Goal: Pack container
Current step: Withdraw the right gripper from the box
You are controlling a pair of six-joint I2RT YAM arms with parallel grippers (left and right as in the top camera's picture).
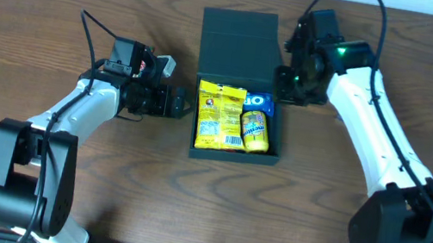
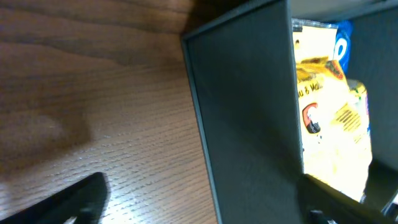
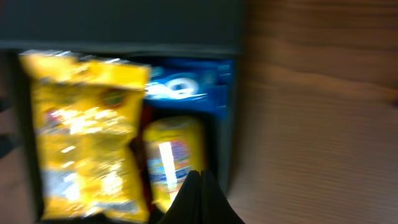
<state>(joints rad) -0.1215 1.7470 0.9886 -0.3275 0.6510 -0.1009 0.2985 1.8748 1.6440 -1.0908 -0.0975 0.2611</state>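
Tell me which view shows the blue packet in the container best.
Right wrist: the blue packet is largest there, white ring marking visible, though blurred. Overhead shows only a small blue strip beyond the yellow packets; left wrist shows a sliver past the container's wall.

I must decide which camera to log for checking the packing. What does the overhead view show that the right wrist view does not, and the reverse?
Only overhead: both arms, the left gripper at the left side of the container, and the open lid. Only right wrist: the right gripper with fingers shut, by the small yellow packet. Both: the big yellow packet, the small one and the blue packet inside the container.
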